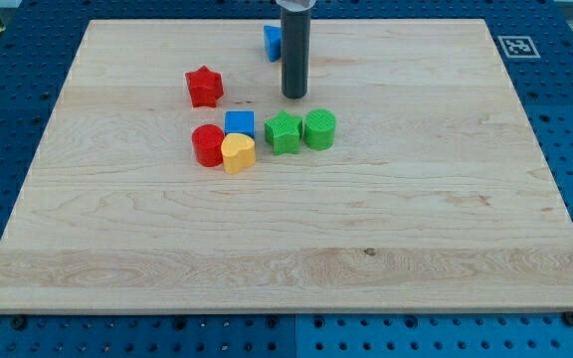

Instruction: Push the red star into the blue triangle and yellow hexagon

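Nearest me, toward the bottom of the frame, the wooden table [286, 259] carries nothing. Just above the middle sits a small cluster: a yellow heart-shaped block [238, 153] touching a red cylinder [207, 145] on its left, with a blue cube [239, 123] right behind them. To the right of these, a green star-like block [284, 132] and a green cylinder [319, 129] sit side by side, touching or nearly so.

Further up and to the left, the red star [204, 87] stands alone, near the cluster but apart from it. To its right, my tip [294, 96] rests on the table, well clear of the star and just above the green pair. The end effector is a plain rod, so it has no jaws to open or close and grips nothing.

Farthest back, at the top centre of the frame, a blue block [272, 43] peeks out from behind the rod; I take it for the blue triangle, though its shape is partly hidden. I cannot see a yellow hexagon; it may be hidden or out of frame.

As I judge it, the push is not yet done: the star is well apart from the blue block, and my tip is not against it. I would need to get to the star's lower-left side and drive it up and right.
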Action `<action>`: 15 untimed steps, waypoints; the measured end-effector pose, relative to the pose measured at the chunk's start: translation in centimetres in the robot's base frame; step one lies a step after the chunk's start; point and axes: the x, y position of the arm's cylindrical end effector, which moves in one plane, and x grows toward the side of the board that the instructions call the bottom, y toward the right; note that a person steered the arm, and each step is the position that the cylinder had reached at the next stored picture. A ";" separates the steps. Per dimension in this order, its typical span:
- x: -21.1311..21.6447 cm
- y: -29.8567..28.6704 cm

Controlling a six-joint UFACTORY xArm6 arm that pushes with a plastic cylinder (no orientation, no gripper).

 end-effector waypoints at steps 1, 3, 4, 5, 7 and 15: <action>0.0 0.0; 0.3 -1.5; 0.3 -3.6; 0.8 -6.2; 3.5 -9.6; -1.3 -10.0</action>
